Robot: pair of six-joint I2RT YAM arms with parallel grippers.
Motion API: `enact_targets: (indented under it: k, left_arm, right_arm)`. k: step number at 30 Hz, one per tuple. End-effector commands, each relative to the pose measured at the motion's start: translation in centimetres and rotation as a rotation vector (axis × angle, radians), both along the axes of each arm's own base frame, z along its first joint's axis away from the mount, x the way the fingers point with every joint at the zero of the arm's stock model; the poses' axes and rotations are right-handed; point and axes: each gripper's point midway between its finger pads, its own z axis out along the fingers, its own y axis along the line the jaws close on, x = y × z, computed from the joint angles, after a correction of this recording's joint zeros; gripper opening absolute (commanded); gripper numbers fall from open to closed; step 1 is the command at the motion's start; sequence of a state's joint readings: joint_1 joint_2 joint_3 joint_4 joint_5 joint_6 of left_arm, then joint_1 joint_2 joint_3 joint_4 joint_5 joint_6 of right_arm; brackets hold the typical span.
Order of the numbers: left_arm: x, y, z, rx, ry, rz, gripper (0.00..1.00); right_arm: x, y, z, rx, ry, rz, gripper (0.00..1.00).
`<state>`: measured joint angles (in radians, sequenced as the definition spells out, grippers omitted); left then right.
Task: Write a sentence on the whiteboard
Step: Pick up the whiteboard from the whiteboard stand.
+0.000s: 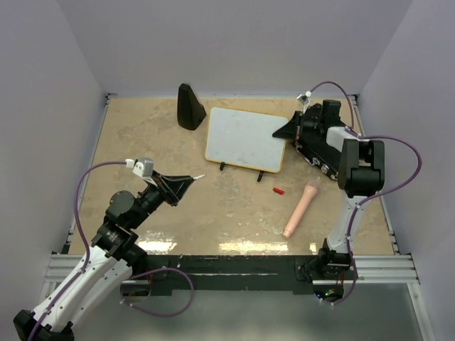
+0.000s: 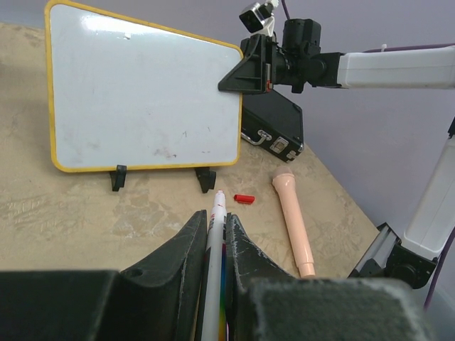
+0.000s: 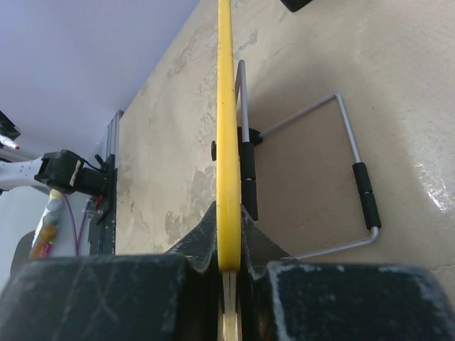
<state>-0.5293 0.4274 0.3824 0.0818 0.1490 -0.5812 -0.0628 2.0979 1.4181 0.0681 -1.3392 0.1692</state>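
glossy white rectangular whiteboard (image 1: 245, 138) with yellow plastic rim, mottled beige tabletop (image 1: 213, 213), slightly shiny, thin bare-metal wire stand (image 3: 346, 128)

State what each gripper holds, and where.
Left gripper: white uncapped marker pen, held by its barrel. Right gripper: small yellow-rimmed whiteboard, clamped on its side rim.

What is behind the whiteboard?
A wire stand with black sleeves props the whiteboard from behind, resting on the table. The board's back face cannot be seen; the right hand, gripping its yellow rim, hides the near end.
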Motion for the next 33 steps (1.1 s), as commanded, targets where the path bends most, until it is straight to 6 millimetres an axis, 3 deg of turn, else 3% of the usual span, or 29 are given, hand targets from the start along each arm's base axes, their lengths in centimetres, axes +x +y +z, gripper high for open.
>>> enact_targets:
  k: [1, 5, 15, 20, 21, 24, 28, 33]
  left_arm:
    - [-0.3, 0.3, 2.7, -0.02, -0.074, 0.002, 0.0]
    - [-0.4, 0.4, 2.9, -0.018, -0.079, 0.0, 0.0]
    - [-0.3, 0.1, 3.7, -0.032, -0.105, -0.008, 0.0]
    - [-0.7, 0.4, 4.9, -0.054, -0.122, -0.006, 0.0]
    - [-0.8, 0.4, 5.2, -0.057, -0.125, -0.008, 0.0]
    - [-1.3, 0.5, 6.3, -0.075, -0.143, -0.017, 0.0]
    - [-2.2, 0.8, 7.4, -0.091, -0.171, -0.028, 0.0]
    - [-3.7, 1.1, 9.4, -0.117, -0.241, -0.057, 0.0]
  right_arm:
    - [0.0, -0.1, 5.5, -0.029, -0.21, 0.023, 0.0]
    - [-1.3, -0.1, 8.8, -0.034, -0.281, 0.032, 0.0]
    - [-4.4, 0.9, 13.5, -0.005, -0.348, 0.027, 0.0]
    - [-6.7, 2.5, 13.6, -0.008, -0.337, 0.047, 0.0]
    - [-8.0, 4.0, 13.7, -0.003, -0.332, 0.081, 0.0]
    - [-9.5, 5.2, 13.6, -0.011, -0.324, 0.085, 0.0]
    - [-11.6, 5.5, 14.9, -0.021, -0.37, 0.077, 0.0]
    - [-13.6, 4.8, 14.5, -0.112, -0.421, 0.072, 0.0]
